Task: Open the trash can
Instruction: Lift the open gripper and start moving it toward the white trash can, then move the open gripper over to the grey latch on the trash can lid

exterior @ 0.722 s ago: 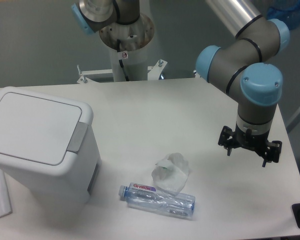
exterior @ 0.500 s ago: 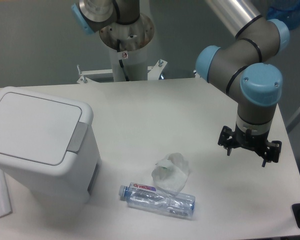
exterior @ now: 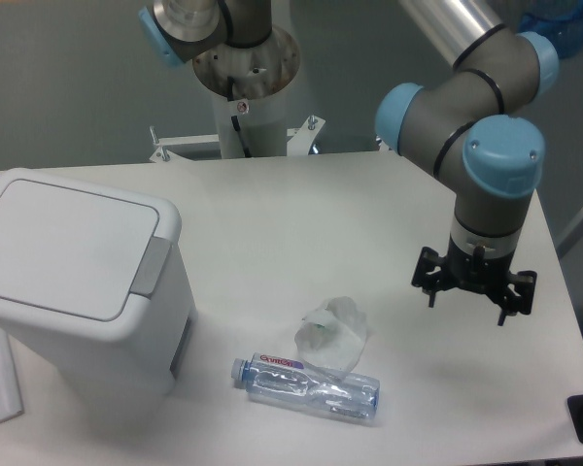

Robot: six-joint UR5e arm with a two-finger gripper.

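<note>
1. Gripper [exterior: 472,293] hangs above the table's [exterior: 272,214] right side, fingers spread wide, holding nothing.
2. Trash can [exterior: 78,277] sits at the table's left edge, lid flat and closed, well apart from the gripper.
3. Water bottle [exterior: 306,388] lies on its side beside a crumpled plastic wrapper [exterior: 332,333], between the two.

Bare table [exterior: 301,223] stretches from the hand [exterior: 471,296] across to the bin [exterior: 78,282] on its far side; only a crumpled plastic bag [exterior: 332,332] and a lying water bottle [exterior: 306,388] lie lower along that way.
</note>
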